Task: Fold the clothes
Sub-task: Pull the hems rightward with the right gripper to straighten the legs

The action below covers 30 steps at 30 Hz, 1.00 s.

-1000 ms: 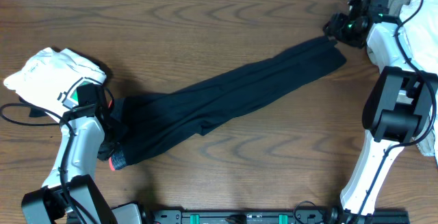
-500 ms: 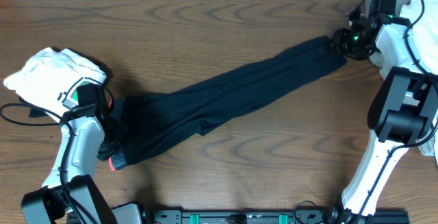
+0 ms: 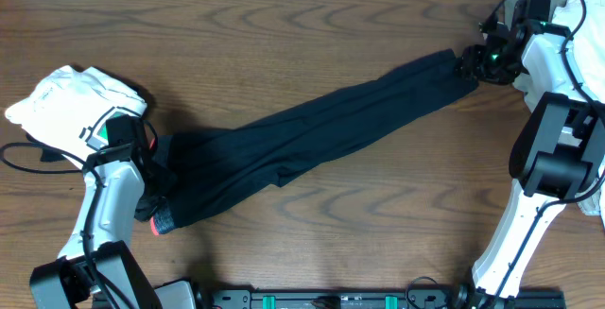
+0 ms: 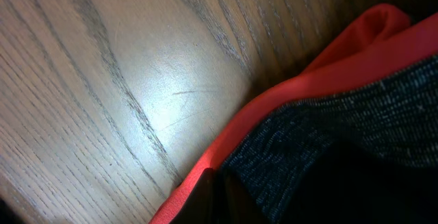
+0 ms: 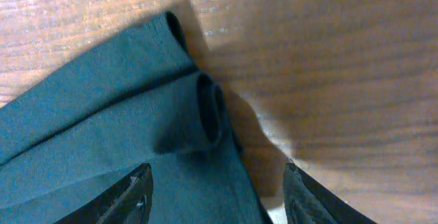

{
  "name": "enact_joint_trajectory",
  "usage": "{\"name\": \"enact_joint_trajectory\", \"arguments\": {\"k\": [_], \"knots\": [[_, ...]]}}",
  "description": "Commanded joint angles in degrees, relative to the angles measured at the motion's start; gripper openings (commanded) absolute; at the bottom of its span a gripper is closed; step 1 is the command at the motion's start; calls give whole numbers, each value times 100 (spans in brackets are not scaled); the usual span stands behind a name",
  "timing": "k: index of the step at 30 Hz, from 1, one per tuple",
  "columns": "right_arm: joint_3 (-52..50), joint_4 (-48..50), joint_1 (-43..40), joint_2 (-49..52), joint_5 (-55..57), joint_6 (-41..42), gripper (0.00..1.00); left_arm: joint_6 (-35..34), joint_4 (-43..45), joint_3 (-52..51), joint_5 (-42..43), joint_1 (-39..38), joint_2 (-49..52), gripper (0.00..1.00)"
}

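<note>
The clothes, a pair of dark trousers (image 3: 302, 139), lie stretched slantwise across the table, from the waist at the front left to the leg ends at the back right. My left gripper (image 3: 154, 203) is shut on the grey waistband (image 4: 356, 114), with the red-orange edge (image 4: 287, 90) running right beside its closed jaws (image 4: 219, 200). My right gripper (image 3: 473, 63) hovers open over the leg ends (image 5: 137, 114). One finger (image 5: 133, 196) stands over the cloth and the other (image 5: 304, 196) over bare wood, with a rolled hem (image 5: 211, 111) ahead of them.
A white shirt with a green print (image 3: 71, 111) lies bunched at the left, close to my left arm. Pale garments (image 3: 572, 7) are heaped at the back right corner behind my right arm. A black rail (image 3: 331, 300) runs along the front edge.
My right gripper has shifted a little toward the front and right, settling at the leg ends. The trousers and my left arm have not moved.
</note>
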Motion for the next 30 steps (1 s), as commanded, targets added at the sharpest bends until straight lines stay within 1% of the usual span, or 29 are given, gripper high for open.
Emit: {"name": "enact_joint_trajectory", "arguments": {"k": [1,4,11,15,19,20,21,23,25,26,28,30], "knots": [[-109,87,109,-101,39,-153,61,-90,-11,-20,-26,13,26,6],[-144,160,166,-24,44,-153,62,-90,-11,-20,-26,13,26,6],[-144,186,282,319,37,-155,61,-90,-11,-20,-26,13,26,6],[-146,160,334,354,37,-240,61,-90,-11,-20,-26,13,26,7],[-146,164,337,354,63,-286,60,-90,-13,-20,-26,13,26,17],[-149,162,339,354,61,-286,59,-90,-13,-20,-26,13,26,23],[-149,164,339,354,57,-286,57,-90,-13,-20,-26,13,26,26],[-149,155,350,354,31,-328,49,-90,-13,-20,-26,13,26,28],[-149,109,363,354,-4,-459,42,-90,-13,-20,-26,13,26,29],[-149,92,365,354,22,-472,36,-90,-13,-20,-26,13,26,29],[-149,79,363,354,39,-474,17,-90,-13,-20,-26,13,26,29],[-149,79,352,354,39,-468,10,-90,-13,-20,-26,13,26,30]]}}
